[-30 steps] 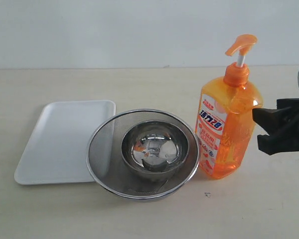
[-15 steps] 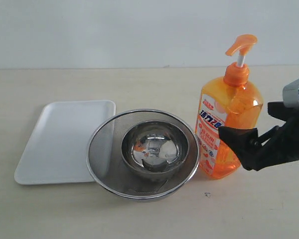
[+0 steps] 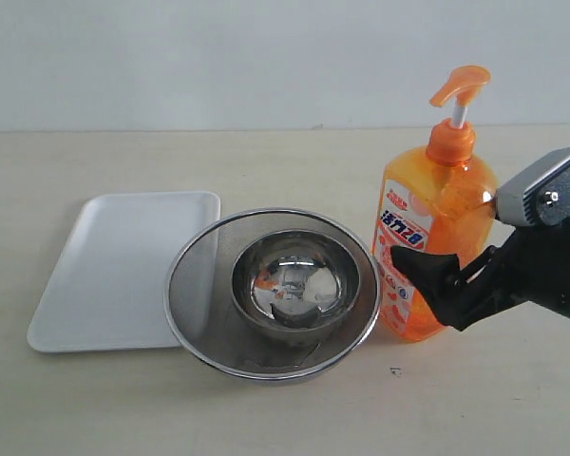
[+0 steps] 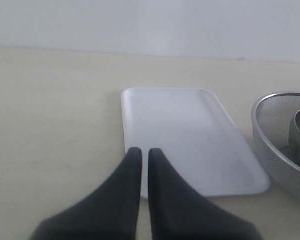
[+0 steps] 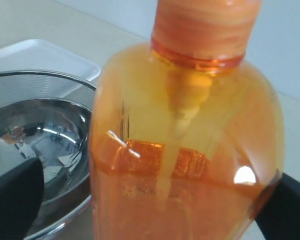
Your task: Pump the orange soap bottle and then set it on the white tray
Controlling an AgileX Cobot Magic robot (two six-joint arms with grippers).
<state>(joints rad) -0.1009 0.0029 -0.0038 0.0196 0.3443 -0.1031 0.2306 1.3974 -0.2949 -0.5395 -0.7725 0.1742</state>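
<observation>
Grasp forming; pumping and placing are both left to do.
Right hand [image 5: 150,207] stands wide, one finger [image 5: 12,200] on either side of the orange soap bottle [image 3: 435,204], not closed on it. The bottle stands upright on the bench [image 3: 513,399], pump head [image 3: 461,84] raised. Left hand [image 4: 141,155] is pinched together and empty, with the white tray [image 3: 114,256] bare just ahead of it and the sieve [image 3: 198,275] between tray and bottle.

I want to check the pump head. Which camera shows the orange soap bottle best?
The exterior view: the orange soap bottle stands almost whole, pump head to base, label facing the camera. The right wrist view shows only its body and collar close up, pump head cut off. The left wrist view shows none of it.
</observation>
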